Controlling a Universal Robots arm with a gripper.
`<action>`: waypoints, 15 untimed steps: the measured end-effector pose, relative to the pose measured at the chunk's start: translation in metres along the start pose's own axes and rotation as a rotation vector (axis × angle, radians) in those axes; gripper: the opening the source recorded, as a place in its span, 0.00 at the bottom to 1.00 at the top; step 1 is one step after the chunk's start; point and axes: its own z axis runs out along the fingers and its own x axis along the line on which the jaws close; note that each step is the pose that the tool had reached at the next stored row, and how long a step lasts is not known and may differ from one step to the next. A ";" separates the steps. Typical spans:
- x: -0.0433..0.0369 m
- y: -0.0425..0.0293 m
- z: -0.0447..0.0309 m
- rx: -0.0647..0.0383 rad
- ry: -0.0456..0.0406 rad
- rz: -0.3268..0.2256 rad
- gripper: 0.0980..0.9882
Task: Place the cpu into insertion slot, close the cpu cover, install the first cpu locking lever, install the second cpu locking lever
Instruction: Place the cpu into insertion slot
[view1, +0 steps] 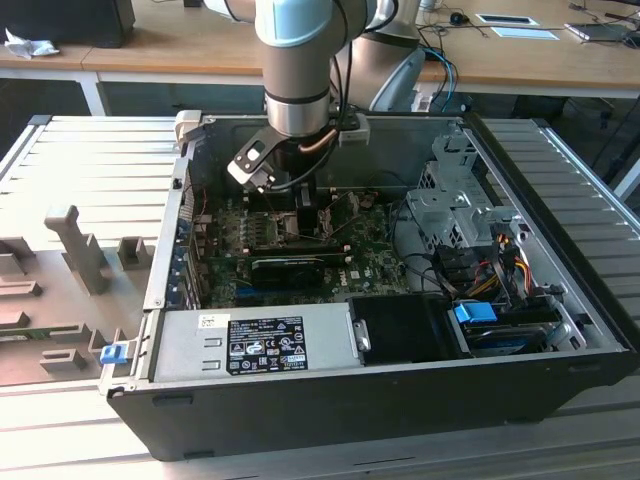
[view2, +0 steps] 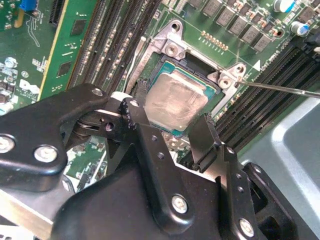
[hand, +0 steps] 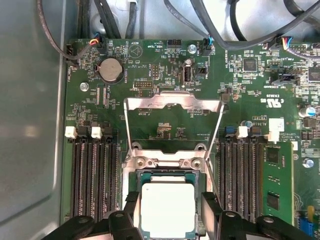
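The cpu, a small square chip with a silver-grey top, lies in the insertion slot on the green board. My gripper is down over it, a black finger beside each of two opposite edges. The second wrist view shows the cpu inside the slot's black rim, with my gripper open around it. The cpu cover is swung open, its metal frame standing away from the socket. In the exterior view, my gripper reaches down into the open computer case.
Black memory slots flank the socket, and a green memory stick stands beside them. A thin lever rod sticks out from the socket. Cables hang past the board. A power supply and a drive cage crowd the case.
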 end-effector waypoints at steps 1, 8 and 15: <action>0.0000 0.0001 -0.0011 0.000 0.0001 0.000 0.57; 0.0000 0.0006 -0.0077 0.000 -0.0002 0.000 0.27; 0.0000 0.0012 -0.0135 0.001 -0.0002 0.000 0.01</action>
